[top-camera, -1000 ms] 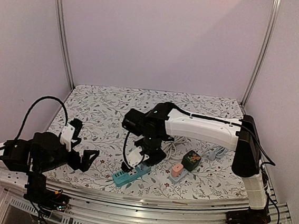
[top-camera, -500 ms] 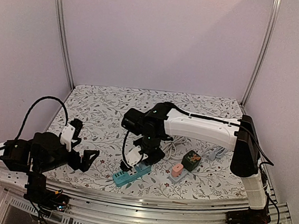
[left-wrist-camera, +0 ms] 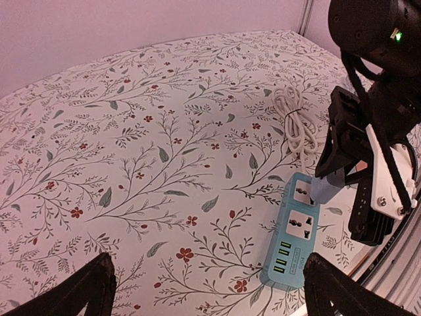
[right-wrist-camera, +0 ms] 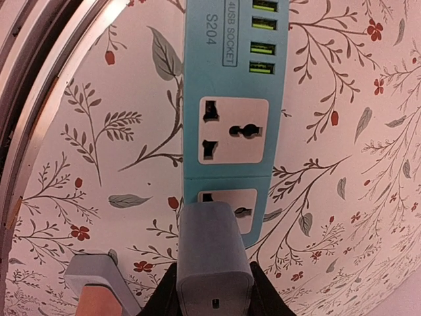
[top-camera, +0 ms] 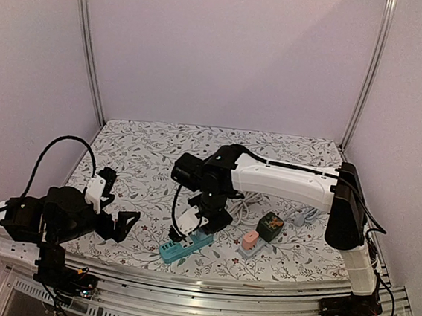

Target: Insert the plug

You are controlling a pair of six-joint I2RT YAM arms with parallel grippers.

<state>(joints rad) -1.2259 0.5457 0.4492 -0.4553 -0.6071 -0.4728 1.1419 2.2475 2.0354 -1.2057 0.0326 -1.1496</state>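
A teal power strip (top-camera: 184, 246) lies near the table's front edge, also in the left wrist view (left-wrist-camera: 297, 238) and the right wrist view (right-wrist-camera: 235, 99). It has two white sockets and several green USB ports. My right gripper (top-camera: 201, 224) is shut on a grey plug (right-wrist-camera: 212, 260), held just above the strip's end socket (right-wrist-camera: 242, 205). The plug's body covers part of that socket; its pins are hidden. The plug also shows in the left wrist view (left-wrist-camera: 327, 189). My left gripper (top-camera: 121, 224) is open and empty, left of the strip, fingertips (left-wrist-camera: 92, 289) wide apart.
A coiled white cable (left-wrist-camera: 294, 122) lies behind the strip. A dark green cube (top-camera: 270, 224) and a pink-and-grey adapter (top-camera: 249, 242) sit to the right of the strip. The table's metal front rail (right-wrist-camera: 39, 112) runs close by the strip.
My right gripper with the plug has shifted very slightly left over the strip's end socket. The left arm has not moved.
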